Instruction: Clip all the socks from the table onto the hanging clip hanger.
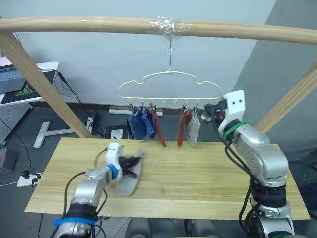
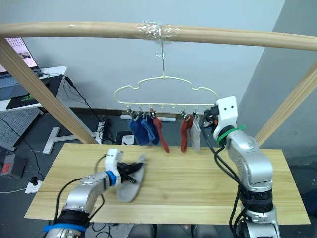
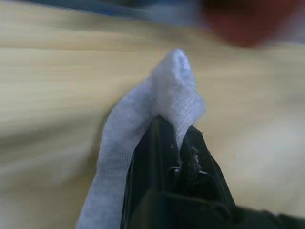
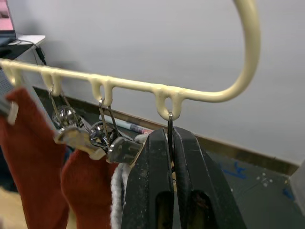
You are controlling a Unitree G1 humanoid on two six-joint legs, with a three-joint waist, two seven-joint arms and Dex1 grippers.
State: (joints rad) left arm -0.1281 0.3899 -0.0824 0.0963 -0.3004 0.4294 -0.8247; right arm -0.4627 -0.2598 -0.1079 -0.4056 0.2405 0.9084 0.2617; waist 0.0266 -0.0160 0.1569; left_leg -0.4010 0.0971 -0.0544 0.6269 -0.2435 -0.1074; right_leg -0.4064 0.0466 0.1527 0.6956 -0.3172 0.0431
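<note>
The pale yellow clip hanger (image 1: 171,82) hangs from the wooden bar above the table (image 1: 208,183). Two blue socks (image 1: 141,124), two rust red socks (image 1: 159,128) (image 1: 182,128) and a light grey sock (image 1: 194,130) hang from its clips. My left gripper (image 1: 132,166) is shut on another light grey sock (image 1: 129,182), held low over the table's left half. The left wrist view shows that sock (image 3: 174,93) pinched between the fingers (image 3: 152,148). At the hanger's right end, my right gripper (image 4: 170,137) is shut on the last clip's wire (image 4: 170,121).
A thick wooden bar (image 1: 89,25) spans the top, with slanted wooden poles (image 1: 34,79) (image 1: 292,99) at both sides. A white desk with a laptop (image 1: 25,82) stands at the far left. Cables and a power strip (image 1: 27,177) lie on the floor.
</note>
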